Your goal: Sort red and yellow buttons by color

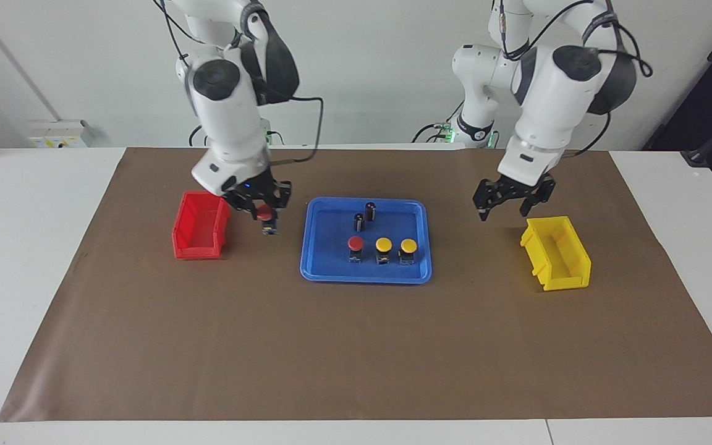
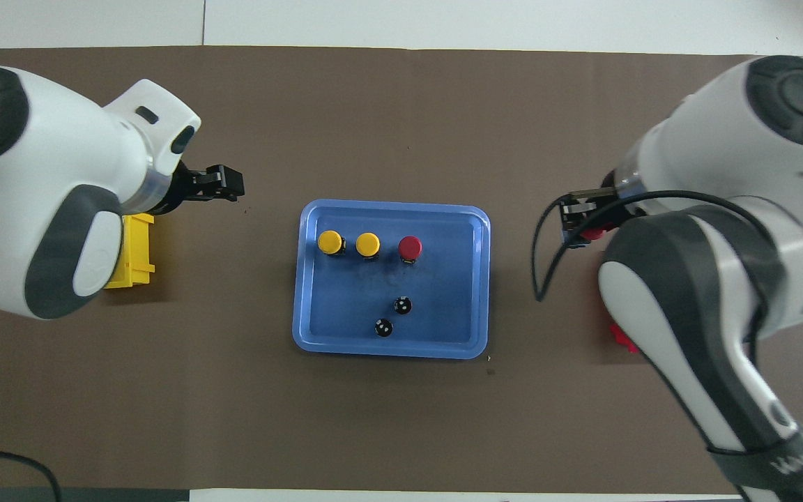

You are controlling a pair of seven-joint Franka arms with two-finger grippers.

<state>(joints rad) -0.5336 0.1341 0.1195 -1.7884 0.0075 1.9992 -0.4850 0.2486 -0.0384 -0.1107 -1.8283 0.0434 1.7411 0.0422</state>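
Observation:
My right gripper (image 1: 266,217) is shut on a red button (image 1: 264,214) and holds it in the air over the mat, between the red bin (image 1: 198,225) and the blue tray (image 1: 365,276). It also shows in the overhead view (image 2: 590,233). In the tray stand one red button (image 1: 355,243) and two yellow buttons (image 1: 383,245) (image 1: 408,246) in a row; the overhead view shows the red one (image 2: 410,246) and the yellow ones (image 2: 367,244) (image 2: 330,242). My left gripper (image 1: 504,209) is open and empty, over the mat beside the yellow bin (image 1: 557,253).
Two dark capless cylinders (image 1: 359,221) (image 1: 370,211) stand in the tray, nearer to the robots than the buttons. In the overhead view the red bin (image 2: 623,338) is mostly hidden under my right arm and the yellow bin (image 2: 133,254) partly under my left arm. A brown mat (image 1: 356,346) covers the table.

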